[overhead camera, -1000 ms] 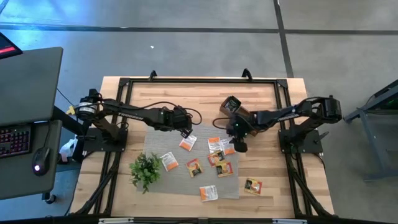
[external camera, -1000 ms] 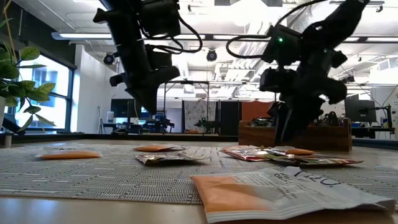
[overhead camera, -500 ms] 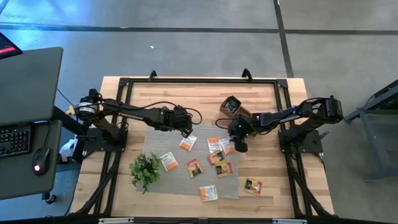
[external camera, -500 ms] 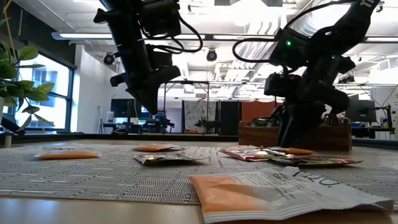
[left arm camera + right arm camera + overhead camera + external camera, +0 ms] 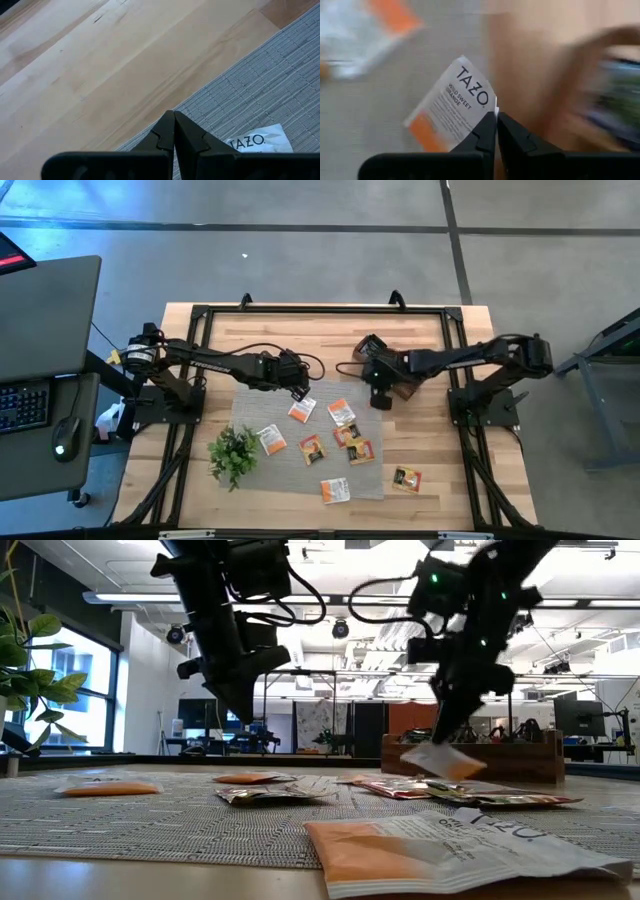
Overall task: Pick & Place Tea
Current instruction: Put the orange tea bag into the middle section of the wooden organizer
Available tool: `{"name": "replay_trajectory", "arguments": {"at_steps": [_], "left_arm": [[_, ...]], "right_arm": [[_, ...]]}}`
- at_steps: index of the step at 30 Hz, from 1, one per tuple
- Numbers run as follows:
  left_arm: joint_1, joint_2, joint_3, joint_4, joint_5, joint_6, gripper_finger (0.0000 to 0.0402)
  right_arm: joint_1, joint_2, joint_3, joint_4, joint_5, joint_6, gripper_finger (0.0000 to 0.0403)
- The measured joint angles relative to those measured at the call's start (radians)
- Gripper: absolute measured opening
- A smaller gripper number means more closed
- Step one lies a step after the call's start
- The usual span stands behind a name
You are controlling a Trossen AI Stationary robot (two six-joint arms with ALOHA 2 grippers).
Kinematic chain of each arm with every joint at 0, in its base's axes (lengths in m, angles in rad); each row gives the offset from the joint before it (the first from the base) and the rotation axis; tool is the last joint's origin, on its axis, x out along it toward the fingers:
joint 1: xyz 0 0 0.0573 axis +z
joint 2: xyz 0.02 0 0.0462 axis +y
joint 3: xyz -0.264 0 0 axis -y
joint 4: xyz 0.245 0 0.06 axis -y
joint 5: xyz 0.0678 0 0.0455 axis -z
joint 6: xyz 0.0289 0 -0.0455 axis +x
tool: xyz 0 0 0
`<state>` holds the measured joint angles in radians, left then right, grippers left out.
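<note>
Right wrist view: right claw (image 5: pixel 496 117) pinched together on the corner of one orange-and-white sachet (image 5: pixel 452 107), printed TAZO, dangling clear of the mat. Low view confirms it: the held sachet hangs lifted, just off the mat, in front of the wooden box (image 5: pixel 520 755) at right centre of the frame. High view puts the right claw (image 5: pixel 382 398) upper right of centre, over bare surface just beside the box (image 5: pixel 390 370), off the mat's upper right corner.

Left claw (image 5: pixel 299 392) sits left of centre at the mat's upper edge, fingers together on nothing; left wrist view shows the closed tips (image 5: pixel 174 131) above the mat edge with a white sachet (image 5: pixel 260 141) lower right of that frame.

Count, high view: eight sachets lying flat, plus the one held, nine seen.
- Six on the grey woven mat (image 5: pixel 250 405): one just below the left claw (image 5: pixel 301 411), one at centre (image 5: pixel 343 412), one left of centre near the plant (image 5: pixel 270 439), one lower centre (image 5: pixel 311 448), two close together right of it (image 5: pixel 355 442).
- One at the mat's lower edge (image 5: pixel 335 490).
- One off the mat on the wooden surface (image 5: pixel 215 340), lower right (image 5: pixel 406 478).

One green plant sprig (image 5: pixel 233 454) at the mat's lower left. One box, contents not readable.
</note>
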<state>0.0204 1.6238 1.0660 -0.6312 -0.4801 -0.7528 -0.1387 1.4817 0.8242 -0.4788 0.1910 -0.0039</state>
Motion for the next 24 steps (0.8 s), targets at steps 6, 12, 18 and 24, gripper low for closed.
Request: {"name": "replay_trajectory", "arguments": {"at_steps": [6,12,18,24], "left_arm": [[0.000,0.000,0.000,-0.003,0.000,0.000,0.0000],[0.000,0.000,0.000,-0.008,-0.001,0.000,0.0000],[0.000,0.000,0.000,-0.008,-0.002,0.000,0.0000],[0.000,0.000,0.000,-0.008,-0.003,0.000,0.0000]], "right_arm": [[-0.026,-0.082,0.029,-0.108,0.327,0.067,0.0005],[-0.104,-0.180,-0.094,-0.095,0.361,0.248,0.0003],[-0.165,-0.230,-0.227,0.055,0.354,0.345,0.0003],[-0.177,-0.252,-0.243,0.192,0.360,0.342,0.0003]]}}
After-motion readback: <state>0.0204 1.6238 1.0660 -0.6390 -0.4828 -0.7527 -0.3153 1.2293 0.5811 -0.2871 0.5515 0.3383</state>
